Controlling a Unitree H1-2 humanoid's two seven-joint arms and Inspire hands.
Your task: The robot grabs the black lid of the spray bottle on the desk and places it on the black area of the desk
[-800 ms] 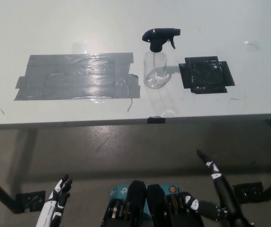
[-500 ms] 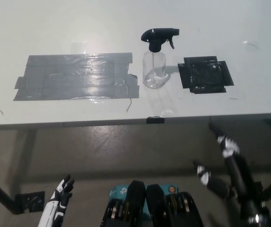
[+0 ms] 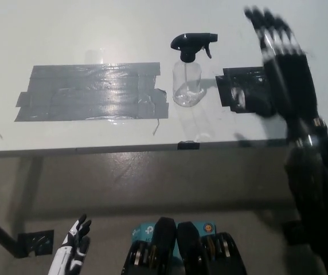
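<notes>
One clear plastic spray bottle with a black trigger lid [image 3: 188, 71] stood mid-desk [image 3: 95, 28]; the black right robot hand [image 3: 281, 66] hovered open and empty over one black patch [image 3: 241, 86].

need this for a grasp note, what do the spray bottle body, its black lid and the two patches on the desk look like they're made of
Bottle body: clear, probably plastic; the desk shows through it. Black lid: opaque moulded trigger head, likely plastic, slight sheen. Grey patch: overlapping strips of glossy tape, likely duct tape, reflecting light. Black patch: dark tape strips, ragged edges, partly behind the right hand.
</notes>
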